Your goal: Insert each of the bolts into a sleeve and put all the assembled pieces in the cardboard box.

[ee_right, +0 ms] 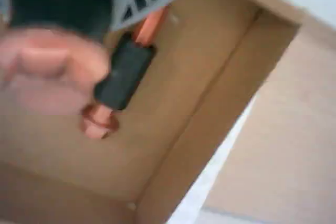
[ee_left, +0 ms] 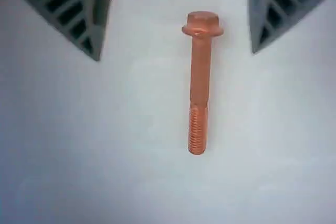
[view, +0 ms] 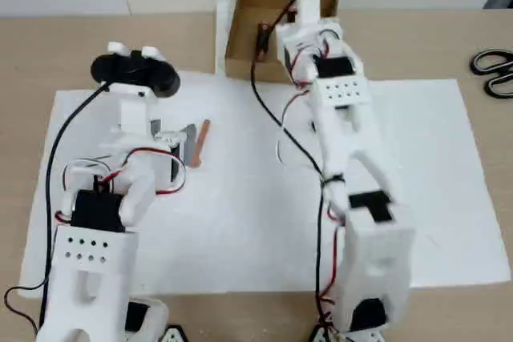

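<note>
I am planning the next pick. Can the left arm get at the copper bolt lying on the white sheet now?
Probably yes. The left gripper hangs open over the bolt, a finger on each side, and nothing lies between.

Assembled piece [ee_right: 123, 74] blurred; arm [view: 337, 94] partly hides cardboard box [view: 240, 38]

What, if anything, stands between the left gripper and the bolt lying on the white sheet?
Nothing visible does. The left gripper hangs open over the bolt, its jaws spread to either side, with just bare white sheet around it.
</note>
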Robot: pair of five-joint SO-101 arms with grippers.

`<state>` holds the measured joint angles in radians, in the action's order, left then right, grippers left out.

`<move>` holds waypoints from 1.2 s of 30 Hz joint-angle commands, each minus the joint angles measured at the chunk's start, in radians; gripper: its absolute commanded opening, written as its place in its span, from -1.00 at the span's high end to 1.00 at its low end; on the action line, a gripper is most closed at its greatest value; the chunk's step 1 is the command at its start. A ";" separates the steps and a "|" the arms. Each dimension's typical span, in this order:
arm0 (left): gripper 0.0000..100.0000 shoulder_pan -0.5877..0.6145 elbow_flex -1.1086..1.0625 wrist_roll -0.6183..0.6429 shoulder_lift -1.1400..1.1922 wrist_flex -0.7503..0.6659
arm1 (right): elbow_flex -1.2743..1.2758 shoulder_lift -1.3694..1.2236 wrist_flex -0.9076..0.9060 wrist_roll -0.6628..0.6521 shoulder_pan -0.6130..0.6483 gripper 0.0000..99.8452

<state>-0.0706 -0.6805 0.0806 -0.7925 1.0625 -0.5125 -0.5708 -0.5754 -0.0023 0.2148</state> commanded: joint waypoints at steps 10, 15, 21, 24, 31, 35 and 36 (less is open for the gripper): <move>0.65 0.008 0.024 -0.006 -0.014 0.003 | -0.456 -0.288 0.031 0.003 0.007 0.99; 0.65 0.008 0.024 -0.006 -0.014 0.003 | -0.551 -0.390 0.031 0.003 0.010 0.99; 0.65 0.006 0.024 -0.006 -0.014 0.003 | -0.697 -0.529 0.031 0.002 0.022 0.99; 0.65 0.006 0.024 -0.006 -0.014 0.003 | -0.781 -0.595 0.031 0.002 0.027 0.99; 0.65 0.006 0.024 -0.006 -0.014 0.003 | -0.878 -0.690 0.024 0.002 0.035 0.98; 0.65 0.006 0.024 -0.006 -0.014 0.003 | -0.878 -0.697 0.024 0.003 0.035 0.92; 0.65 0.006 0.024 -0.006 -0.014 0.003 | -0.878 -0.697 0.024 0.005 0.035 0.86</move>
<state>-0.0706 -0.6805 0.0806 -0.7940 1.0625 -1.3027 -1.2965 -0.5754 -0.0023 0.2486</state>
